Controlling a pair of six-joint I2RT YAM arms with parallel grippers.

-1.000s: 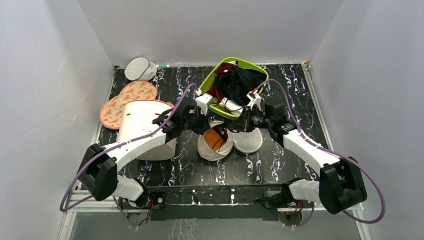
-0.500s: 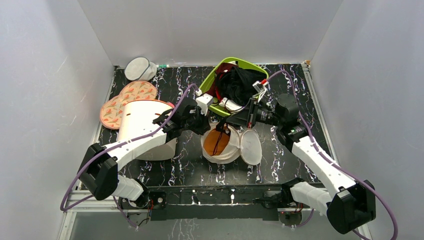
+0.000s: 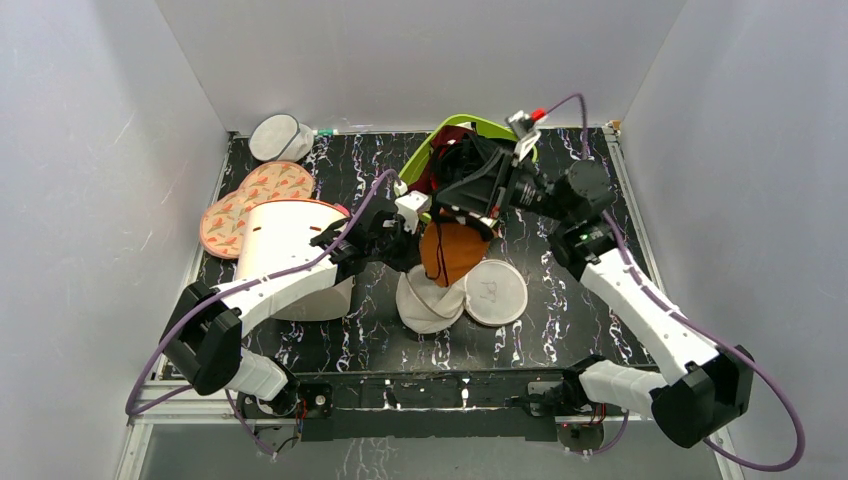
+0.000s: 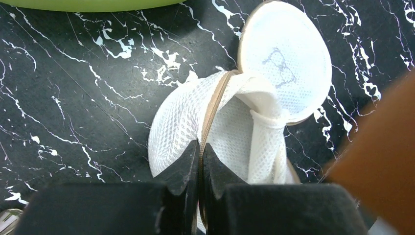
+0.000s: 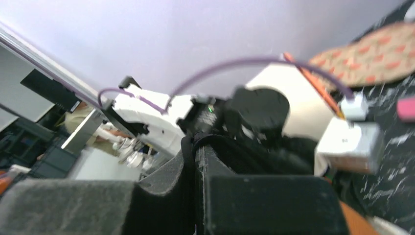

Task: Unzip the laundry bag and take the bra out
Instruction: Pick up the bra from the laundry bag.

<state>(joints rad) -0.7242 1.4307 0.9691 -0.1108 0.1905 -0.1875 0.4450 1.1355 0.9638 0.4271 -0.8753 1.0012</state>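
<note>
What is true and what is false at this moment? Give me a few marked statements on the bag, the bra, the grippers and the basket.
1. The laundry bag is unzipped, and its round flap lies open on the table. True.
2. The left gripper hovers open above the bag. False: it is shut on the bag's zip rim.
3. The orange bra hangs from the shut right gripper, above the bag. True.
4. The green basket is empty. False: it holds dark garments.

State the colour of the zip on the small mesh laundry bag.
Tan. The zip on the off-white laundry bag shows best in the left wrist view.
</note>
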